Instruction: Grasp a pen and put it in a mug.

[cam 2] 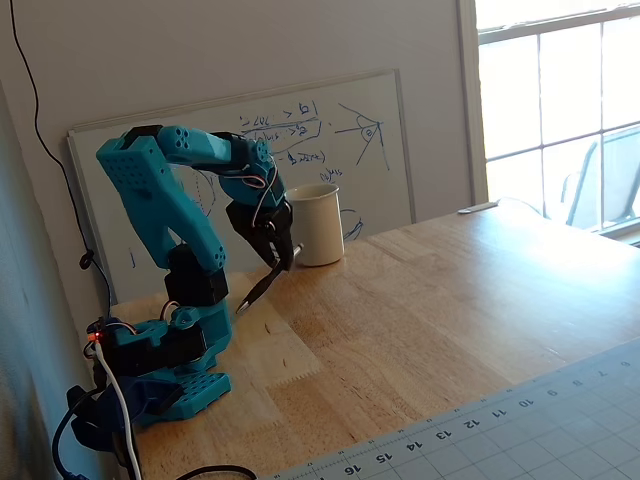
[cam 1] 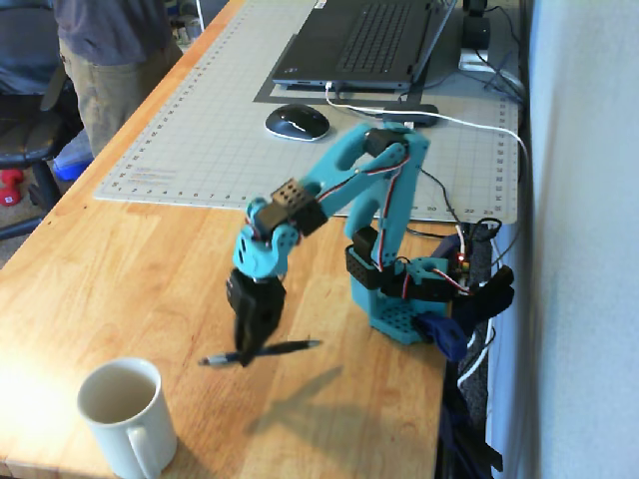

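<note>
Pen [cam 1: 262,351] is being pinched near its middle by the black gripper [cam 1: 248,351], whose fingers are pressing together around the slim dark shaft. It is lying roughly level and lifted clear of the wooden table [cam 1: 150,269], casting a shadow on the wood below, with one end pointing toward the mug [cam 1: 125,414] and the other pointing away from it. In the second fixed view the gripper [cam 2: 277,262] is hanging just in front of the mug [cam 2: 318,224], and the pen [cam 2: 256,288] is slanting down from the fingers with its lower tip close to the tabletop [cam 2: 420,320].

Cream-white and upright, the mug is standing near the table edge with its mouth open, to the lower left of the gripper in the first fixed view and not touching the pen. Behind the mug a whiteboard [cam 2: 360,130] is leaning against the wall. The teal arm [cam 1: 349,180] is reaching toward the mug from its base [cam 1: 399,309], and beyond that base a grey cutting mat [cam 1: 220,110] is carrying a computer mouse [cam 1: 297,122] and a laptop [cam 1: 364,40].
</note>
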